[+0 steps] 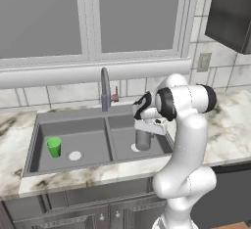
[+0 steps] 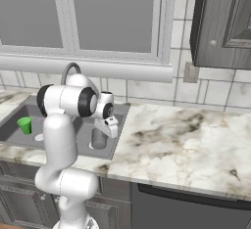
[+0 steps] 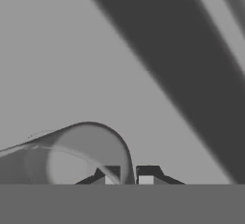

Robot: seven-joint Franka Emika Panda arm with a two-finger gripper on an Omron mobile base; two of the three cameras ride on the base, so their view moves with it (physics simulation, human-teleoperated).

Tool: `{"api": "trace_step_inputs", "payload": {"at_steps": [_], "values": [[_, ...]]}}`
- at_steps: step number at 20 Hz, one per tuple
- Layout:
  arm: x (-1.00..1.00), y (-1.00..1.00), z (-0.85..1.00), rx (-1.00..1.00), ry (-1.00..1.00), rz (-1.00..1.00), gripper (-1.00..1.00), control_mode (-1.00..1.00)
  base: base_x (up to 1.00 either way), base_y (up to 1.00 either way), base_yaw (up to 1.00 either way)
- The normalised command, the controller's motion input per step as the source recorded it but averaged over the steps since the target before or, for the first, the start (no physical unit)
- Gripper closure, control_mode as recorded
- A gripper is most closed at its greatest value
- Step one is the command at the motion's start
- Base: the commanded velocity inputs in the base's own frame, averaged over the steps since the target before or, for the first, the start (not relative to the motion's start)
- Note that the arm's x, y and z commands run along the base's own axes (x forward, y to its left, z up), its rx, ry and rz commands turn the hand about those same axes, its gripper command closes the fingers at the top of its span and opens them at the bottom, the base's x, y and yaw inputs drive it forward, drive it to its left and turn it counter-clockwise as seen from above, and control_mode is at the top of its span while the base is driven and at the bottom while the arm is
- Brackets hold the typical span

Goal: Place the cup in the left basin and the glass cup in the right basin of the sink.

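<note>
The dark grey sink [image 1: 68,114] has two bowls. The small green cup [image 1: 54,146] [image 2: 24,125] stands upright in the left basin [image 1: 90,135], beside its light drain. Upright in the right basin [image 1: 122,137], next to that drain, is the grey glass cup [image 1: 143,141] [image 2: 98,139]. My gripper [image 1: 145,133] [image 2: 101,131] reaches down onto its top. In the hand view the two fingertips sit either side of the glass cup's [image 3: 81,151] rim wall, gripper [image 3: 128,176] shut on it. Whether the cup's base touches the basin floor I cannot tell.
A tall grey faucet [image 1: 105,88] rises behind the divider, with a small red thing [image 1: 116,96] next to it. Marble counter [image 2: 186,145] stretches to the right of the sink. A dark wall cabinet [image 2: 225,22] hangs at upper right, above a wall outlet [image 1: 204,61].
</note>
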Motion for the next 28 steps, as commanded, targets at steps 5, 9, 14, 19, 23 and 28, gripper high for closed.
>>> {"api": "trace_step_inputs", "payload": {"at_steps": [5,9,14,19,23,28], "values": [[0.26,0.07,-0.47,0.00,0.00,-0.02,1.00,-1.00,0.00,0.00,0.00],[0.27,0.07,-0.45,0.00,-0.01,-0.01,1.00,-1.00,0.00,0.00,0.00],[0.29,0.10,-0.42,0.00,-0.01,-0.01,1.00,-1.00,0.00,0.00,0.00],[0.30,0.22,-0.36,0.00,-0.03,0.00,1.00,-1.00,0.00,0.00,0.00],[0.27,0.26,-0.29,0.00,-0.06,0.00,1.00,-1.00,0.00,0.00,0.00],[0.27,0.32,-0.20,0.00,-0.06,0.00,1.00,-1.00,0.00,0.00,0.00]]}}
